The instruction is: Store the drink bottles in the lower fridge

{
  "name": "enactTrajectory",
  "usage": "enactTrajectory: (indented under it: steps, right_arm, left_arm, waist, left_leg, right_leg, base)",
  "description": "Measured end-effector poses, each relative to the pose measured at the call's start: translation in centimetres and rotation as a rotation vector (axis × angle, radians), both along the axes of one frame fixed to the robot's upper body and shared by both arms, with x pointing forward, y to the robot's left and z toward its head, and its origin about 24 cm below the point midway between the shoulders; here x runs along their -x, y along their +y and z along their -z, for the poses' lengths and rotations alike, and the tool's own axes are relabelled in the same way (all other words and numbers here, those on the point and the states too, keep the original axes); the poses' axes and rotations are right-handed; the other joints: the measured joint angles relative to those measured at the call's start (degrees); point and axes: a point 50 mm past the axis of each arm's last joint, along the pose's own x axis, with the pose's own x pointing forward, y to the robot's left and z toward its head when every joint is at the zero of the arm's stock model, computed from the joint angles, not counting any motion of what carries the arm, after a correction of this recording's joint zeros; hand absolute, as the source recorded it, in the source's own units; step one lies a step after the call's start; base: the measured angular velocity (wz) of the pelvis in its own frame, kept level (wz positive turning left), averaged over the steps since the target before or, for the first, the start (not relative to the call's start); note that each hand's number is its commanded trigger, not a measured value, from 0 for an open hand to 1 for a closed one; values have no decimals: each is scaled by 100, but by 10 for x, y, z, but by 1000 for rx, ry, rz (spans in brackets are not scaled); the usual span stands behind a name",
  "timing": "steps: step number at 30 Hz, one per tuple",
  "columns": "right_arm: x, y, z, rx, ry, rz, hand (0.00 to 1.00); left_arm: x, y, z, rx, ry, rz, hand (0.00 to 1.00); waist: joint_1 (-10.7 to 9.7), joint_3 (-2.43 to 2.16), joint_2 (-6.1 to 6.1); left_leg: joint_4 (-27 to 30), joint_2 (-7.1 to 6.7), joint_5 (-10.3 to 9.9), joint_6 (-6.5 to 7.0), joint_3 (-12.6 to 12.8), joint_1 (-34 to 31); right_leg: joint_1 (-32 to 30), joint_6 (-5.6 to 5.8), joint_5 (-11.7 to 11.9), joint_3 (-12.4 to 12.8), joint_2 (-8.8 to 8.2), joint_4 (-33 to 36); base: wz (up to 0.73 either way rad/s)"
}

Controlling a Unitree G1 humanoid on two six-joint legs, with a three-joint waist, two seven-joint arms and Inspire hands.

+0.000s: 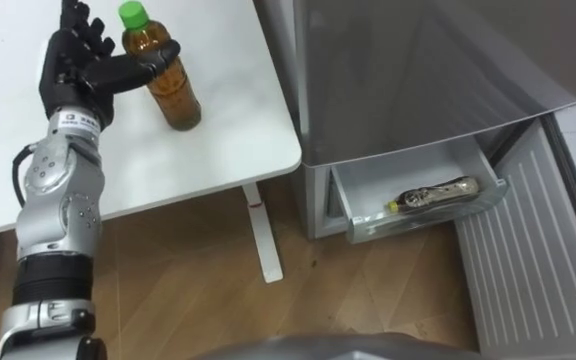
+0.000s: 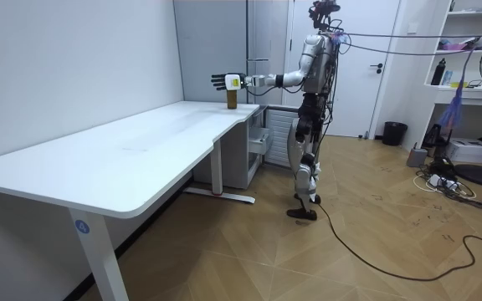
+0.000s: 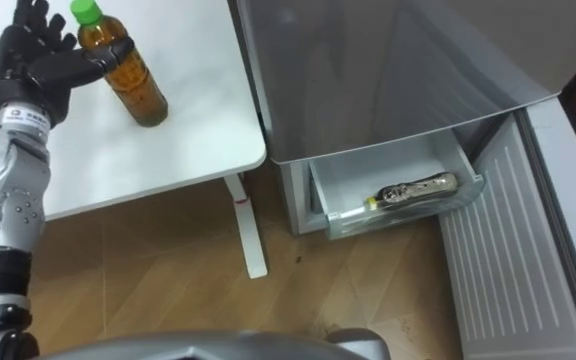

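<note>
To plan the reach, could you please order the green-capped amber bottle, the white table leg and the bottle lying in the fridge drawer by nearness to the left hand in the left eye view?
1. Green-capped amber bottle, upright on the table, at the left hand's thumb.
2. White table leg, below the table edge.
3. Lying bottle, in the fridge drawer, far right.

The left hand (image 3: 36, 62) is raised over the white table (image 3: 183, 135), fingers straight and spread. Its thumb reaches sideways and touches the upper part of the amber drink bottle (image 3: 133, 85). That bottle has a green cap and stands upright just to the hand's right. Far to the hand's right and lower down, the grey fridge (image 3: 388, 70) has its bottom drawer (image 3: 343, 185) pulled out, and a second bottle (image 3: 418, 189) lies on its side in it.
</note>
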Motion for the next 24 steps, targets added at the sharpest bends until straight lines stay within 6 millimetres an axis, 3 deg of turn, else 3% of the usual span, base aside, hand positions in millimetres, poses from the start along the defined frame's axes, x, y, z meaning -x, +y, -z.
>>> enactTrajectory:
  steps: [15, 22, 23, 24]
  right_arm:
    - [1, 0, 0, -21, 47, -36, 0]
    - [-9, -1, 0, -18, 27, -42, 0]
    - [-10, -1, 0, -18, 25, -43, 0]
    - [-10, -1, 0, -17, 25, -43, 0]
  left_arm:
    - [0, -4, 2, -5, 16, 129, 0]
    - [0, -4, 1, -12, 11, 161, 0]
    - [0, -4, 1, -11, 10, 167, 53]
    - [0, -4, 1, -11, 8, 173, 82]
  waist:
    - [6, 13, -14]
    - [4, 45, 35]
    - [4, 51, 46]
    - [4, 52, 51]
  left_leg:
    - [0, 27, -1, 1, -16, -29]
    - [-8, 30, -1, 1, -21, -22]
    - [-7, 30, -1, 1, -22, -22]
    - [-7, 32, -1, 1, -22, -25]
  right_leg:
    - [-21, 0, 0, 13, 4, -12]
    - [-26, 0, 0, 13, 4, -14]
    - [-27, 0, 0, 12, 4, -14]
    - [-28, 0, 0, 12, 6, -14]
  base:
    - [-1]
    - [0]
    - [0]
    - [0]
